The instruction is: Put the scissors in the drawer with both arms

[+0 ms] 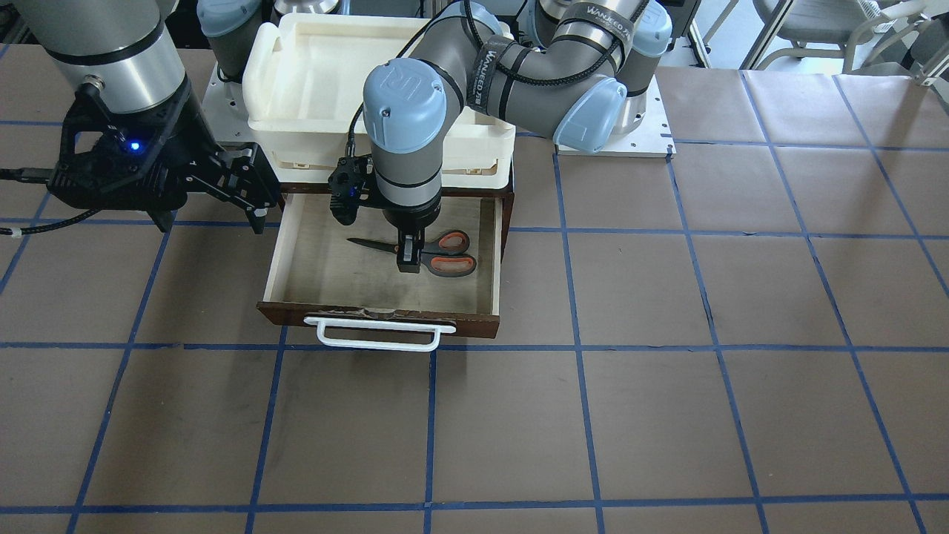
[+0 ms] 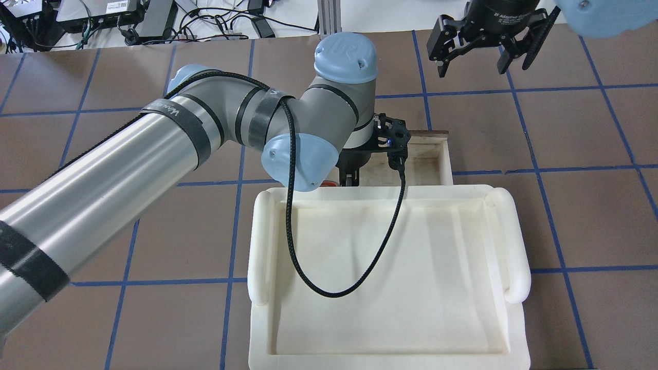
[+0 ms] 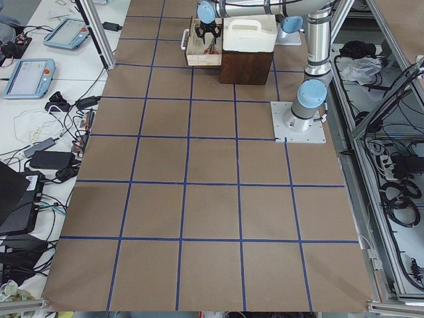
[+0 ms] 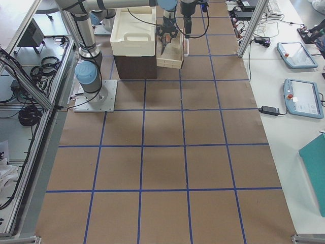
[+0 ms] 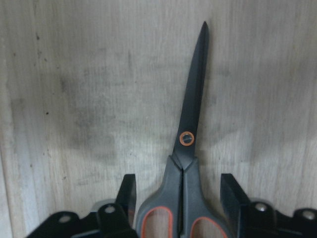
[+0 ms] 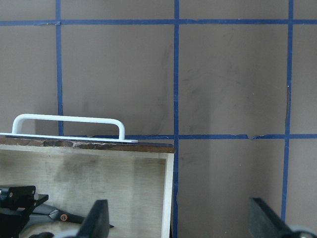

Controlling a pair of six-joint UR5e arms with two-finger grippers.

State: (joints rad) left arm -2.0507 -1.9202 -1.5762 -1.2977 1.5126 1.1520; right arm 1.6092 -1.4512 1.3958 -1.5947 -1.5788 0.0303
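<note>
Scissors (image 5: 190, 114) are down in the drawer (image 1: 474, 323), lying flat on the pale plywood floor, blades shut, with the tips toward the right arm's side. They sit around the middle, apart from every wall. The placing step looks all but finished.

The left gripper (image 1: 407, 261) hangs straight down inside the drawer, astride the grey handles just behind the pivot. The left wrist view shows its fingers (image 5: 232, 191) parted, with a sliver of wood visible on either side of the scissors, so it grips nothing. The right gripper (image 2: 478, 60) hovers off the drawer's side above the table, jaws spread wide and holding nothing, with the white bar handle (image 1: 378, 335) in its wrist view.

As I read it, the next move is a straight vertical lift by the left arm, keeping those fingers off the handles so nothing drags. After that the right arm is well placed for the handle, if the drawer is to be pushed shut.

On the containers: the drawer is pulled well out and holds only the scissors. The cream-white tray (image 2: 259, 246) on top shows only the left arm's black cable (image 2: 329, 293) looping across it.
</note>
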